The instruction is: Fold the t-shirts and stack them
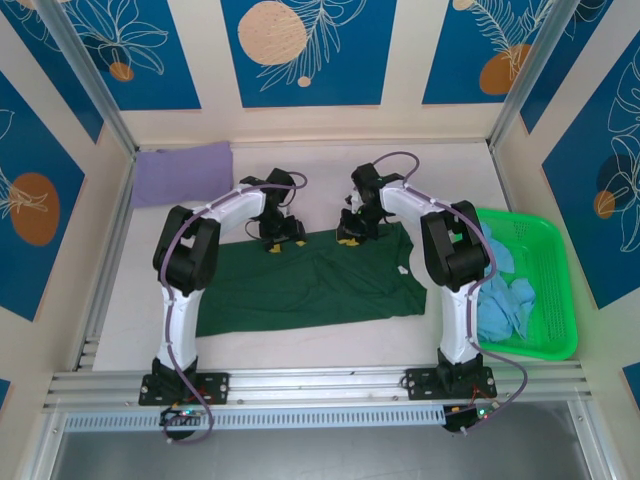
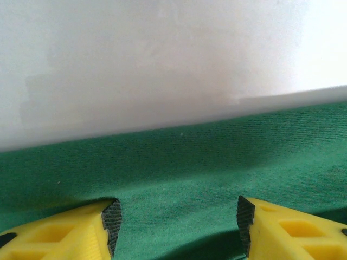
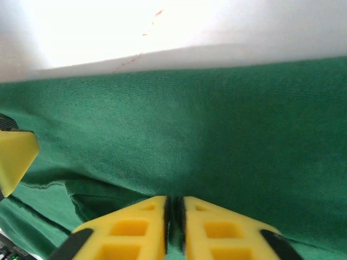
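A dark green t-shirt (image 1: 300, 285) lies spread flat across the middle of the table. Both grippers are down at its far edge. My left gripper (image 1: 272, 243) stands open, its yellow fingers (image 2: 81, 233) wide apart with the green cloth (image 2: 190, 162) lying between and under them. My right gripper (image 1: 348, 238) is nearly shut and still closing, its pads just above the green cloth (image 3: 217, 119) near the far hem; in the right wrist view the gripper (image 3: 174, 216) shows almost no gap. A folded lavender t-shirt (image 1: 182, 172) lies at the far left corner. Light blue t-shirts (image 1: 505, 295) are heaped in the basket.
A bright green plastic basket (image 1: 555, 300) stands at the right edge of the table beside the right arm. White table (image 2: 162, 65) runs beyond the shirt's far hem up to the back wall. Metal frame rails line the left side and front.
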Robot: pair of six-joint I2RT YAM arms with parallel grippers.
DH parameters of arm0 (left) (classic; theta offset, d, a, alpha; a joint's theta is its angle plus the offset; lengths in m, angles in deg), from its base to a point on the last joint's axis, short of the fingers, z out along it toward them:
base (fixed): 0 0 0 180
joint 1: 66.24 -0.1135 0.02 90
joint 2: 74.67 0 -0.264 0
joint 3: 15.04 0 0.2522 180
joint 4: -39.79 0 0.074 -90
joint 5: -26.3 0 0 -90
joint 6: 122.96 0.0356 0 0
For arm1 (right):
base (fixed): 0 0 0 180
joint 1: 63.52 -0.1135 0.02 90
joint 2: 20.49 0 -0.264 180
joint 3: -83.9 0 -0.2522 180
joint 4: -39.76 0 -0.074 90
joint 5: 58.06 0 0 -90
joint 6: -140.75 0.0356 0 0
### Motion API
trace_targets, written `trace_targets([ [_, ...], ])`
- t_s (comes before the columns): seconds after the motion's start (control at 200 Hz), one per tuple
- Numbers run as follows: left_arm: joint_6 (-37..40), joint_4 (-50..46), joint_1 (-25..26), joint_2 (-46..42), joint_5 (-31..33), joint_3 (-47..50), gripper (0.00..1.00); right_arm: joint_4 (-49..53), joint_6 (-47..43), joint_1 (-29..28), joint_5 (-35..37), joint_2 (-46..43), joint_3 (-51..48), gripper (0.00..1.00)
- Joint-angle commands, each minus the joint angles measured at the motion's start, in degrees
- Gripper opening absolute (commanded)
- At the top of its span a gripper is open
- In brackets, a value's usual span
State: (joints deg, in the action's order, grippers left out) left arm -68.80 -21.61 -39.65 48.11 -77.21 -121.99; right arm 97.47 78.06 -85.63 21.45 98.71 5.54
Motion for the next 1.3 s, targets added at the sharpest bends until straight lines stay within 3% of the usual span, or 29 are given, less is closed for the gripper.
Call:
trace_targets([
  [0.0, 0.9, -2.5, -0.1, 2.0, -0.1, -0.8, 0.61, 1.0, -0.4, 0.0, -0.3, -2.4, -1.0, 0.11],
  [0.17, 0.9, -2.6, -0.1, 2.1, 0.3, -0.9, 0.61, 4.0, 1.0, -1.1, 0.5, -6.3, -2.4, 0.06],
  [0.525, 1.2, -2.6, 0.0, 2.9, 0.8, -1.1, 0.61, 3.0, 5.5, -8.8, 1.5, -17.1, -17.6, 0.09],
  [0.835, 2.9, -3.6, -0.2, 4.1, 1.8, -2.7, 0.62, 7.9, 13.5, -13.7, -4.4, -15.5, -15.8, 0.21],
  [0.93, 3.6, -4.1, -0.2, 4.9, 2.3, -3.7, 0.62, 10.8, 14.6, -15.2, -3.1, -14.0, -14.8, 0.33],
  [1.02, 3.9, -4.5, -0.3, 5.1, 2.5, -4.5, 0.62, 12.0, 14.3, -13.5, -2.6, -15.1, -15.4, 0.35],
  [1.295, 4.7, -6.0, -0.3, 6.0, 1.9, -7.9, 0.63, 11.7, 14.3, 0.6, 0.8, -19.4, -14.9, 0.40],
])
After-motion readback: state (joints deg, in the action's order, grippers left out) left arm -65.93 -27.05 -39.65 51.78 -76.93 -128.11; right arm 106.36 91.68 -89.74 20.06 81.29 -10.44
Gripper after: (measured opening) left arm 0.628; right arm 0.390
